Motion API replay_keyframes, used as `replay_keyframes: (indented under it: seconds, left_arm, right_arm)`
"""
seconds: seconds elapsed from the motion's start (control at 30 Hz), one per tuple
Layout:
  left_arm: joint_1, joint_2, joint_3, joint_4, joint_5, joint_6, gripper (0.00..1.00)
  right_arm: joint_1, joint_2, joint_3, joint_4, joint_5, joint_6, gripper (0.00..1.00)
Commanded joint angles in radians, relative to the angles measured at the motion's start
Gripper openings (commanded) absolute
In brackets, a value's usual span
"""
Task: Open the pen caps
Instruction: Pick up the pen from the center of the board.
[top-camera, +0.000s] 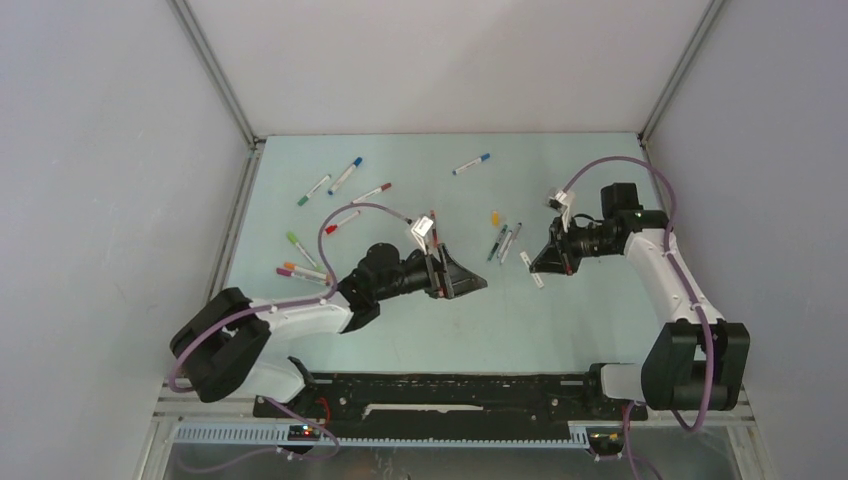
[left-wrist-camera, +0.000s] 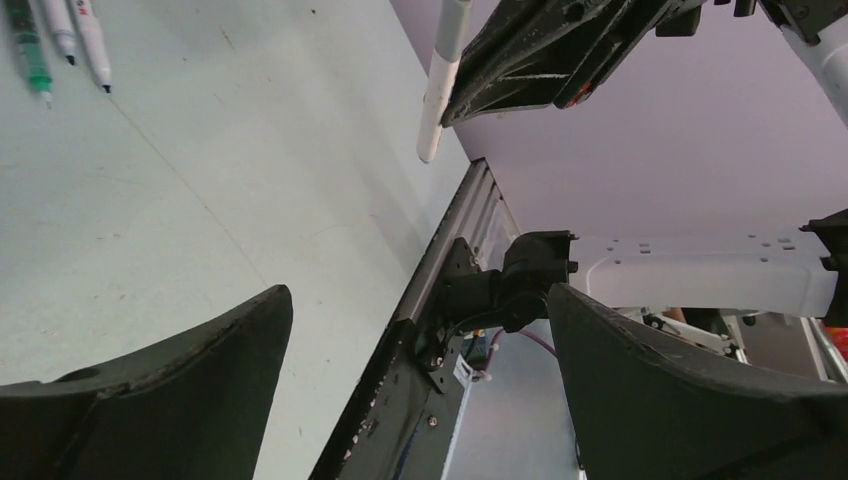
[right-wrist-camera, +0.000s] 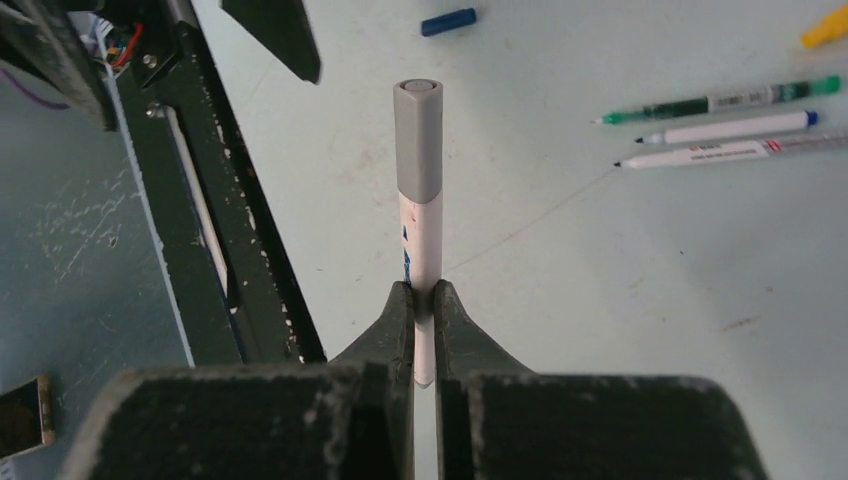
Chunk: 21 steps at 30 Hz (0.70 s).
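- my right gripper (right-wrist-camera: 422, 295) is clamped tight on a white pen (right-wrist-camera: 420, 240); it pinches the barrel low down, near the bare end; the rest juts straight out past the fingertips
- grey cap (right-wrist-camera: 418, 140) is on the far end of that pen, straight ahead of the right gripper and well clear of its grip
- my left gripper (left-wrist-camera: 420, 295) is spread as wide as it goes; nothing between the fingers (left-wrist-camera: 180, 380)
- overhead view: the two grippers face each other tip to tip, near but apart
- left wrist view: the held pen sits ahead of and above the left gripper, not between its jaws
- blue cap (right-wrist-camera: 448, 21) lies loose on the table (right-wrist-camera: 560, 300), ahead of the right gripper, just past the grey cap's end
- yellow cap (right-wrist-camera: 825, 30) lies loose too, ahead and far off to the right in the right wrist view
- three uncapped pens (right-wrist-camera: 720, 125) lie side by side to the right of the held pen, tips pointing toward it
- several capped pens (top-camera: 344, 176) are scattered beyond the left gripper and off to its left
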Motion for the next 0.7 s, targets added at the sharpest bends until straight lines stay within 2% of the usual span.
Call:
replay_keyframes:
  seconds: [0.0, 0.23, 0.67]
  left_arm:
    - [-0.024, 0.038, 0.068, 0.106, 0.025, -0.034, 1.00]
    - [-0.033, 0.072, 0.195, -0.103, -0.015, 0.007, 0.99]
    - [-0.032, 0.138, 0.322, -0.322, -0.030, 0.070, 0.95]
  right_arm:
    - [0.032, -0.025, -0.008, -0.058, -0.075, -0.108, 0.00]
    - [0.119, -0.025, -0.024, -0.041, -0.008, -0.109, 0.00]
    - [0.215, -0.013, -0.041, -0.022, 0.065, -0.110, 0.00]
